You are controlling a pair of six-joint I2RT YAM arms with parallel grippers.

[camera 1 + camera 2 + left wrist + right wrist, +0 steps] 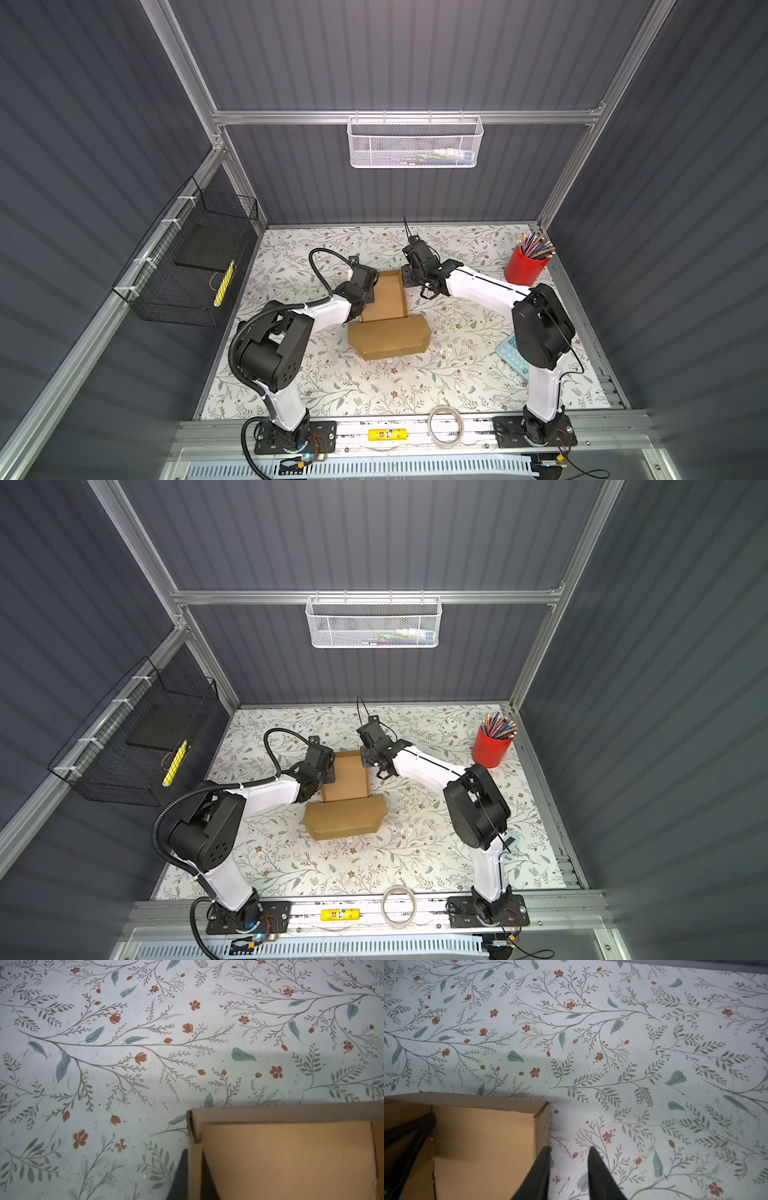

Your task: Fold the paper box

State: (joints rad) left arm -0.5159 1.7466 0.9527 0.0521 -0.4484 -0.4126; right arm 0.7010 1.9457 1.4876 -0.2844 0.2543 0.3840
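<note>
Plain brown corrugated paper box (384, 305) sits mid-bench (457, 374), its shallow tray walls raised and its lid panel with angled corners lying open toward the arms' bases. The left end effector (194, 1154) pinches the tray's left wall. The right end effector (570, 1150) stands open, empty, just outside the right wall.
</note>
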